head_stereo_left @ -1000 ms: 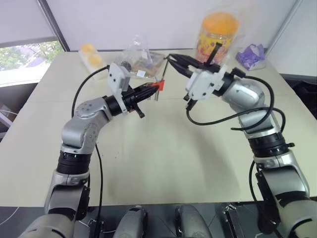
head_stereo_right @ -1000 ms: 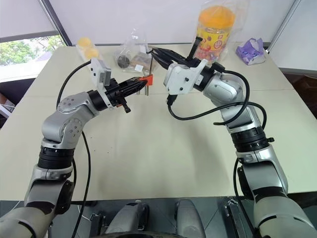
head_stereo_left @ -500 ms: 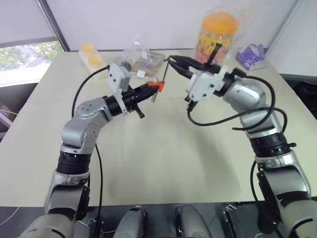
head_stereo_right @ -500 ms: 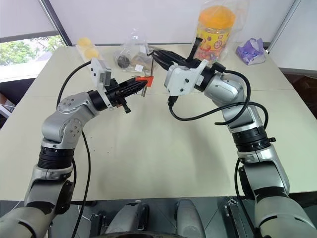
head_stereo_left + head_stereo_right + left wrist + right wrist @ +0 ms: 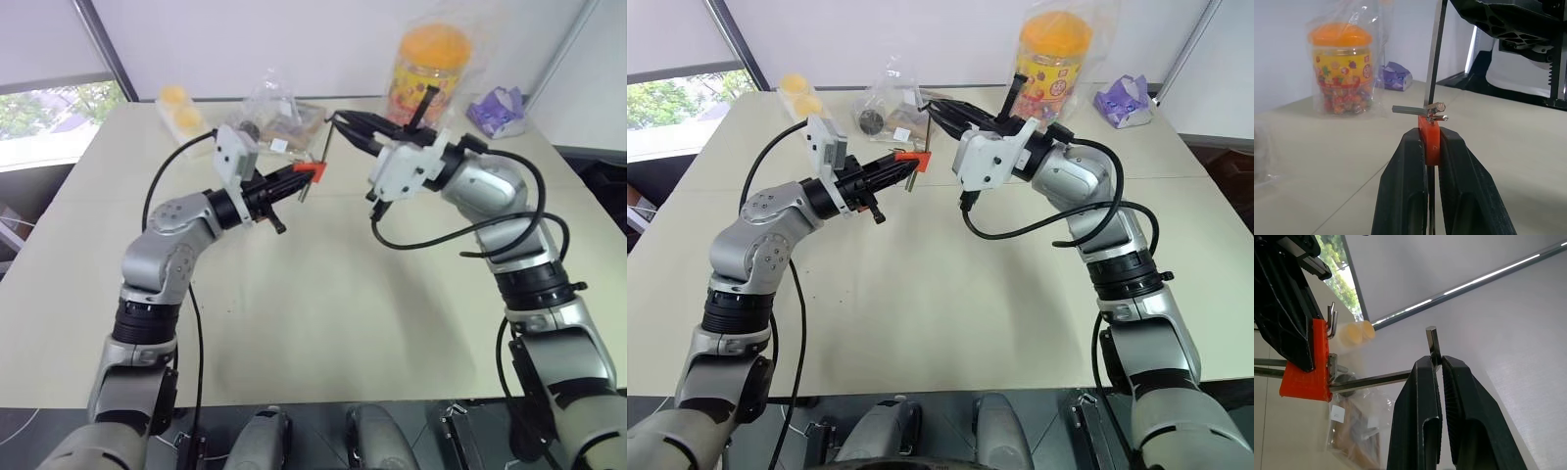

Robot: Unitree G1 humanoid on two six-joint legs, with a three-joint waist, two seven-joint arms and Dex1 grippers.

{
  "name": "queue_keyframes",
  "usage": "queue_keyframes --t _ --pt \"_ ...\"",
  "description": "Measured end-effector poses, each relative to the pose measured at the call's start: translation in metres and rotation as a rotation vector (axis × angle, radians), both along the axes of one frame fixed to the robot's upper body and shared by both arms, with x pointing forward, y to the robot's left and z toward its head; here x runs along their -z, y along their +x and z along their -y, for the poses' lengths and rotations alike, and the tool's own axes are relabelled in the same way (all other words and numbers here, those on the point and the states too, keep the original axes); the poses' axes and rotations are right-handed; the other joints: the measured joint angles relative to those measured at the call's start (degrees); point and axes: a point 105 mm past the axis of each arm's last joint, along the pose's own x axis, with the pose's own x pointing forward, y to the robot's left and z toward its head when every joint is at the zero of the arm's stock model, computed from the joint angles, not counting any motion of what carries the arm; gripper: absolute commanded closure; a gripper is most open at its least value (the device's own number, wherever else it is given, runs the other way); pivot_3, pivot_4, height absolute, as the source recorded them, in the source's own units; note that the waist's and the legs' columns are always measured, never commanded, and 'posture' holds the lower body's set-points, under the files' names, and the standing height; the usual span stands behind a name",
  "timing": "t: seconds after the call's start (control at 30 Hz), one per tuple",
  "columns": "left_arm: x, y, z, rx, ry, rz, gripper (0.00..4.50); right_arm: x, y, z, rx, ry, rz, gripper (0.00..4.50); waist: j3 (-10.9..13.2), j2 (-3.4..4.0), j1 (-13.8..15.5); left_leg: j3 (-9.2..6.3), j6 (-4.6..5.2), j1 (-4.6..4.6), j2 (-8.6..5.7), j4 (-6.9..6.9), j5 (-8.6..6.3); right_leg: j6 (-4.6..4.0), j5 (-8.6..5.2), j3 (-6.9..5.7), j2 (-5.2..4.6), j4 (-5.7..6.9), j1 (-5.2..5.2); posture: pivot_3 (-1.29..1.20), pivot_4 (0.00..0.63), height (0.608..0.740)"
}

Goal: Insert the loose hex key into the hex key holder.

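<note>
While both arms hover unmoved above the table (image 5: 323, 323), the left gripper (image 5: 302, 177) stays clamped on the red holder (image 5: 314, 171); the right gripper (image 5: 1439, 363) pinches the loose key (image 5: 1376, 379), its long arm at the holder, insertion apparently under way.

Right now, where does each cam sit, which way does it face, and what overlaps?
Left eye and right eye views: on the head, looking forward and down at the table; both arms show, left gripper and right gripper.
Left wrist view: along its own fingers, clamped on the hex key holder.
Right wrist view: along its own fingers, pinching the loose hex key.
Shared: both wrist views show holder and key meeting; the candy jar also shows in the head views.
</note>
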Motion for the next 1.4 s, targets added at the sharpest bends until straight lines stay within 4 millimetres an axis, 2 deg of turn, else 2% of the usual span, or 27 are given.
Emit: queue_keyframes --t 0.27,0.63,0.8,1.27,1.4 --pt "0.000 -0.001 0.000 0.001 -0.004 0.014 4.50 -0.001 0.000 0.001 0.004 -0.006 0.005 4.47 0.0 0.00 0.0 0.00 0.00 0.00 0.00 0.00 0.00 0.00 0.00 0.00 0.00 0.00 0.00 0.00 0.150 0.740" --pt "0.005 -0.003 0.005 0.005 -0.099 0.048 4.50 -0.006 0.000 0.000 0.006 -0.007 0.011 4.47 0.0 0.00 0.0 0.01 0.00 0.00 0.00 0.00 0.00 0.00 0.00 0.00 0.00 -0.01 0.00 0.00 0.150 0.740" --pt "0.003 -0.004 0.005 0.002 -0.123 0.075 4.50 -0.013 0.000 -0.002 0.004 -0.006 0.025 4.47 0.0 0.00 0.1 0.00 0.00 0.00 0.00 0.00 0.00 0.00 0.00 0.00 -0.01 -0.02 0.00 0.00 0.150 0.740" --pt "0.002 0.004 -0.002 -0.047 -0.165 0.101 4.50 -0.013 -0.001 -0.003 0.004 -0.015 0.014 4.47 0.0 0.00 0.1 0.01 0.00 0.00 0.00 0.00 0.00 0.00 0.00 0.00 -0.01 -0.02 0.00 0.00 0.150 0.740" --pt "0.001 0.004 -0.001 -0.045 -0.166 0.116 4.50 -0.022 -0.002 -0.007 -0.002 -0.003 0.040 4.47 0.0 0.00 0.0 0.00 0.00 0.00 0.00 0.00 0.00 0.00 0.00 0.00 0.00 -0.01 0.00 0.00 0.150 0.740"
